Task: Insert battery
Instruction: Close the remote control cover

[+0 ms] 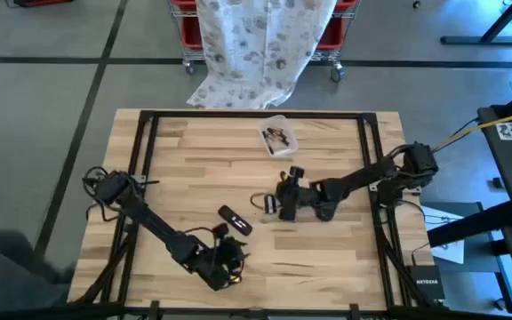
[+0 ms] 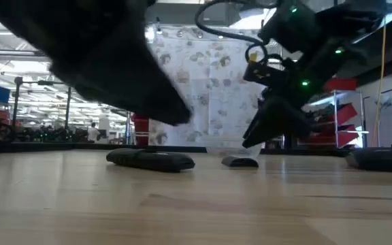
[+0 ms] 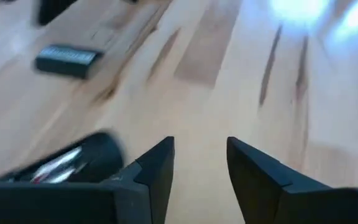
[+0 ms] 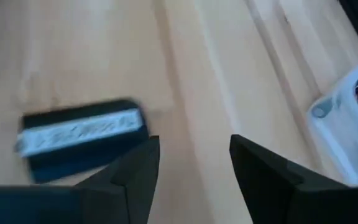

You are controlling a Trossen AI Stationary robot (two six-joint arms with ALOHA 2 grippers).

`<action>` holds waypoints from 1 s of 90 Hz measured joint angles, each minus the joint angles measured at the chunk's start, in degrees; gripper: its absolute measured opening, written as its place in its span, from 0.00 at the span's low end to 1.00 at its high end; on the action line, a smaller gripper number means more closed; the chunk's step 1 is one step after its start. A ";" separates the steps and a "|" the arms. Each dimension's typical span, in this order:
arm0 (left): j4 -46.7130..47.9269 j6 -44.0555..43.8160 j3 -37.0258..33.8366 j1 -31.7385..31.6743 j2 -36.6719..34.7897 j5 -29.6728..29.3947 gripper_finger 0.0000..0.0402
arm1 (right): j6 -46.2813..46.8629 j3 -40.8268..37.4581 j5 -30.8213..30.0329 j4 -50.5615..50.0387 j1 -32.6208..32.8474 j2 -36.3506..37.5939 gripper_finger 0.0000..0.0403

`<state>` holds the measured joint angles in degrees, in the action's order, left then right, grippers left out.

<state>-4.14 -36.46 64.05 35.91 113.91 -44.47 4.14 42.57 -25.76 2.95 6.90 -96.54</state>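
We saw the wooden surface (image 1: 327, 258) with both arms reaching low toward its middle. The left claw (image 1: 229, 262) hovered near the front edge, fingers parted and empty, the black remote (image 1: 235, 220) just beyond it. The right claw (image 1: 289, 203) hung wide and empty beside a small dark piece (image 4: 82, 137). A clear container (image 1: 278, 136) sat farther back; its contents were unreadable.

Remote (image 1: 235, 220) lying flat near the middle of the table (image 1: 327, 258), small flat part (image 1: 270, 204) just right of it, clear tub (image 1: 278, 135) farther back (small things inside), patterned cloth (image 1: 256, 44) behind the table
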 joint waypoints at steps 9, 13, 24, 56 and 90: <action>-4.85 3.15 0.00 -1.97 2.51 0.04 0.32 | -0.31 0.02 -0.52 2.90 -0.72 -1.46 0.46; -5.75 4.34 0.00 -3.01 3.53 0.03 0.32 | -0.35 0.02 -1.13 4.54 -1.04 -2.48 0.46; -6.34 5.23 0.01 -6.18 5.54 0.12 0.32 | -0.59 0.07 -0.64 9.37 -0.92 -5.91 0.46; -7.41 6.01 0.16 -12.52 8.36 0.02 0.32 | 5.44 0.37 0.20 3.53 1.73 -7.89 0.46; -6.51 6.91 0.11 -11.24 8.11 -2.87 0.32 | 16.37 0.17 -5.66 -0.97 16.30 -7.94 0.46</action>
<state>-10.66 -29.56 64.16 24.67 122.02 -47.34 20.51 42.74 -31.42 1.98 23.20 -104.49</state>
